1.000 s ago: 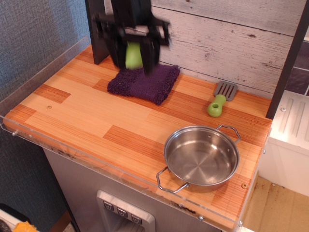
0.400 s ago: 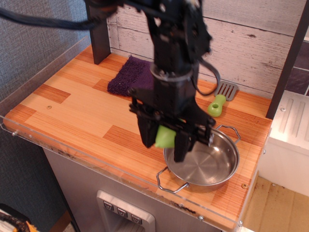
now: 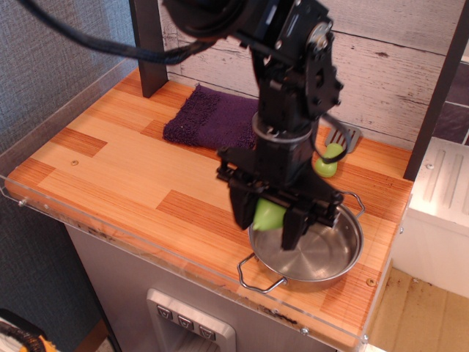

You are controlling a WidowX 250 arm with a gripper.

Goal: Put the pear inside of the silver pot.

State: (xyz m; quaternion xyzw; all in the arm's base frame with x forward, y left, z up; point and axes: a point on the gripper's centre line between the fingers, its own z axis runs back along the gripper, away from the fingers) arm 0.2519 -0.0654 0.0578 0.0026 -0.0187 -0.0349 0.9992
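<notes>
My gripper [image 3: 269, 218] is shut on the light-green pear [image 3: 268, 214], which shows between the two black fingers. It holds the pear just above the left rim of the silver pot [image 3: 322, 253], a shallow shiny steel pot with two wire loop handles near the front right of the wooden counter. The arm hides the pot's back left part. The pot's visible inside holds nothing.
A purple cloth [image 3: 212, 119] lies at the back of the wooden counter [image 3: 124, 172]. A grey spatula with a green handle [image 3: 331, 157] lies behind the pot, partly hidden by the arm. A clear plastic rim runs along the counter's front edge.
The gripper has carried the pear from above the purple cloth at the back to the pot's left rim, moving a little further right and lower in the last half second.
</notes>
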